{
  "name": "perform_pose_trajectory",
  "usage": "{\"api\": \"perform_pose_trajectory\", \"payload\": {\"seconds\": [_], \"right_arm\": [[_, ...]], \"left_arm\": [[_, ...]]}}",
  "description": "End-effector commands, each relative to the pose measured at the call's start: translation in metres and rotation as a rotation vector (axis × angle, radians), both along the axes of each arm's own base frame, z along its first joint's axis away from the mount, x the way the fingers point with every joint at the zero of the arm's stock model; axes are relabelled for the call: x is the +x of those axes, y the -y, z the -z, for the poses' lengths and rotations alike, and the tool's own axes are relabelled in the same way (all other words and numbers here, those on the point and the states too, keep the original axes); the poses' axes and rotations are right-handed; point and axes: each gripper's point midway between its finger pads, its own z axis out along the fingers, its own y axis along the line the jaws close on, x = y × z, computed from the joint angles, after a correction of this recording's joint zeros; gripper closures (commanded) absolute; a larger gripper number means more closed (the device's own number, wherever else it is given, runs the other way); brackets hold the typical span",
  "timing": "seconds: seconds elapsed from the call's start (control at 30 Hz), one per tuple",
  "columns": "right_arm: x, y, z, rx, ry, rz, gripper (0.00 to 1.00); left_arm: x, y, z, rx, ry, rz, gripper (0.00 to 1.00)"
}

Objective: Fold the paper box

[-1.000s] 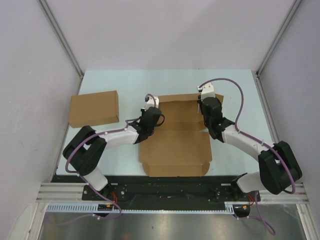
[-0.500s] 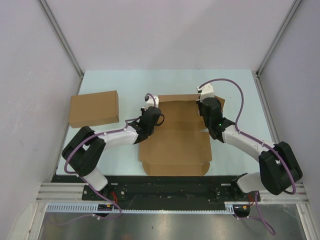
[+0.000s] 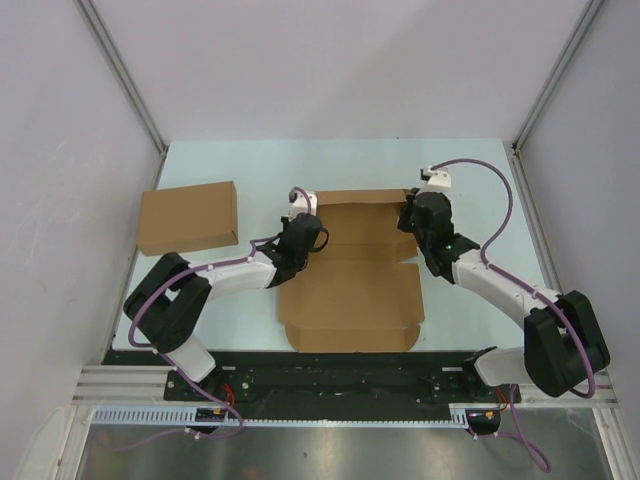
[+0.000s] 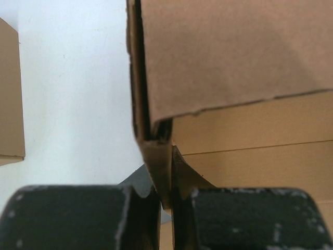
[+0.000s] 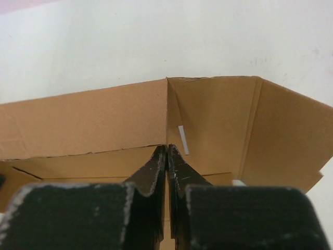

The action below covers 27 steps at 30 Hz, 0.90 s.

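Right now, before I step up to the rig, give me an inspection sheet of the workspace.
Surface: pale table, carrying two cardboard items.
Job's things: paper box in the middle, partly folded, its far wall standing.
Clutter: plain cardboard box at the far left, apart from the paper box.
Grippers: left gripper pinched on the paper box's raised left wall; right gripper pinched on the fold at its far right corner.
Cables: purple cable looping along each arm.
Surroundings: white walls and metal frame rails; nothing else seen.
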Motion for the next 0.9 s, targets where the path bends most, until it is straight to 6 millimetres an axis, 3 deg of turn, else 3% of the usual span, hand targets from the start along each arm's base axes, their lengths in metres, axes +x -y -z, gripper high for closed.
{"api": "perform_pose_trajectory", "payload": {"seconds": [0.0,0.27,0.33,0.37,0.43,0.53,0.67,0.73,0.83,0.87], "right_arm": [[-0.007,-0.014,-0.003,0.220,-0.056,0.022,0.99],[-0.012,-0.022,-0.003,0.261,-0.071,-0.001,0.96],[-0.017,-0.015,-0.011,0.211,-0.048,-0.004,0.76],[-0.018,-0.011,-0.016,0.199,-0.036,0.007,0.59],[-0.024,0.005,-0.022,0.159,-0.027,0.049,0.48],[-0.039,0.026,-0.051,0.100,0.038,0.065,0.34],[-0.058,0.043,-0.070,0.054,0.069,0.069,0.29],[-0.065,0.048,-0.070,0.042,0.060,0.073,0.27],[-0.073,0.060,-0.056,0.077,0.004,0.141,0.27],[-0.074,0.063,-0.042,0.095,-0.039,0.135,0.28]], "left_arm": [[-0.005,-0.003,-0.001,0.014,-0.014,0.011,1.00],[-0.006,-0.005,-0.002,0.018,-0.014,0.006,1.00],[-0.006,-0.005,-0.003,0.019,-0.010,0.006,1.00],[-0.005,-0.006,-0.003,0.020,-0.010,0.003,1.00],[-0.005,-0.006,-0.004,0.023,-0.008,0.002,1.00],[-0.002,-0.007,-0.005,0.028,-0.014,-0.002,1.00],[0.002,-0.007,-0.006,0.014,-0.026,-0.007,1.00],[0.006,-0.007,-0.008,0.000,-0.033,-0.008,1.00],[0.012,-0.008,-0.014,-0.030,-0.044,-0.014,1.00],[0.012,-0.006,-0.015,-0.046,-0.049,-0.007,1.00]]}}
